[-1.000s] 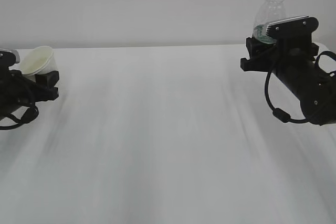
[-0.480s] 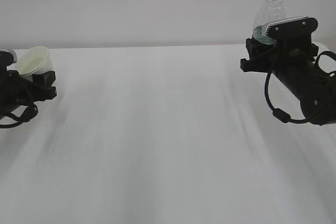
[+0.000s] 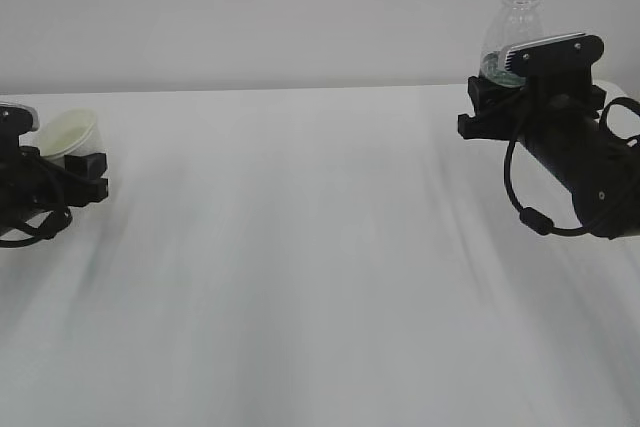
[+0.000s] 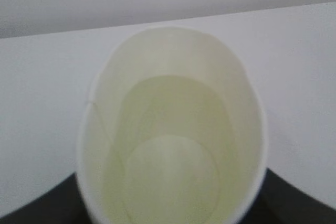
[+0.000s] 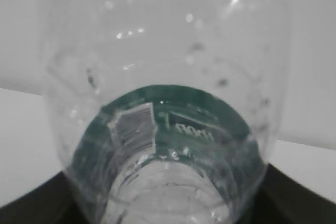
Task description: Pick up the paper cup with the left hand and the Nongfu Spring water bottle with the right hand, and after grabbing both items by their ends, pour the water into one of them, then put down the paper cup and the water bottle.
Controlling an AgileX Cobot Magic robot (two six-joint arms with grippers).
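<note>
At the far left of the exterior view my left gripper (image 3: 72, 161) is shut on the base end of the paper cup (image 3: 66, 133). The cup is tilted, just above the table, with its mouth turned up and to the left. Seen from the left wrist, the paper cup (image 4: 173, 124) fills the frame with its cream inside; I cannot tell whether water lies in it. At the right my right gripper (image 3: 512, 95) is shut on the lower end of the Nongfu Spring water bottle (image 3: 515, 22), which stands upright and capless. Its green label (image 5: 178, 124) shows, and drops cling inside the bottle.
The white table (image 3: 320, 247) stretches between the two arms, with its back edge against a pale wall (image 3: 300, 17). A black cable (image 3: 525, 202) loops under the right arm.
The left arm has sunk and drawn slightly left, so the paper cup sits lower and more tilted. The right arm and bottle have not moved.
</note>
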